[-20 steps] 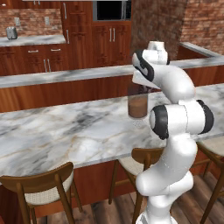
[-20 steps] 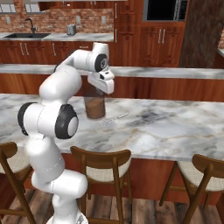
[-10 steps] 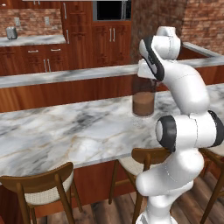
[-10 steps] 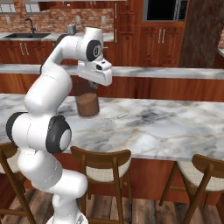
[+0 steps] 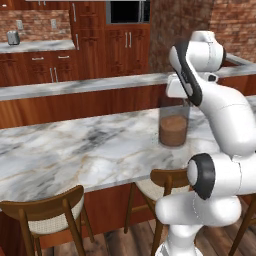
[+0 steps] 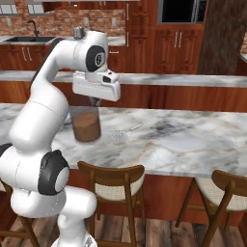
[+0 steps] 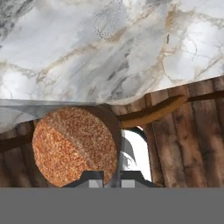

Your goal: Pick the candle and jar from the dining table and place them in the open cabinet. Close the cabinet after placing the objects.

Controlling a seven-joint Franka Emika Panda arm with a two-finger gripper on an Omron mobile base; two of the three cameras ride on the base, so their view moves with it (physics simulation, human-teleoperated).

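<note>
I have the jar [image 5: 173, 127] hanging from the pincer [image 7: 111, 178], whose fingers are pinched together on the glass rim at one side of the mouth. In the hand view the jar sits directly beneath the pincer and I look straight down into its brown granular fill, with the fingertips straddling the wall at the near edge. From both base views the jar appears lifted, its base seeming clear of the marble worktop [image 5: 75, 150] and over its near edge above a wooden stool [image 6: 116, 181], though how far clear I cannot tell. I judge this load as rigid, smooth and breakable: glass that will slip if the hold loosens and crack if knocked. Half full of granules, it probably carries fair weight, and held by one side of the rim it will want to swing or tilt. A grip lower on the wall would be steadier; as it is, I would move slowly and keep it upright.
</note>
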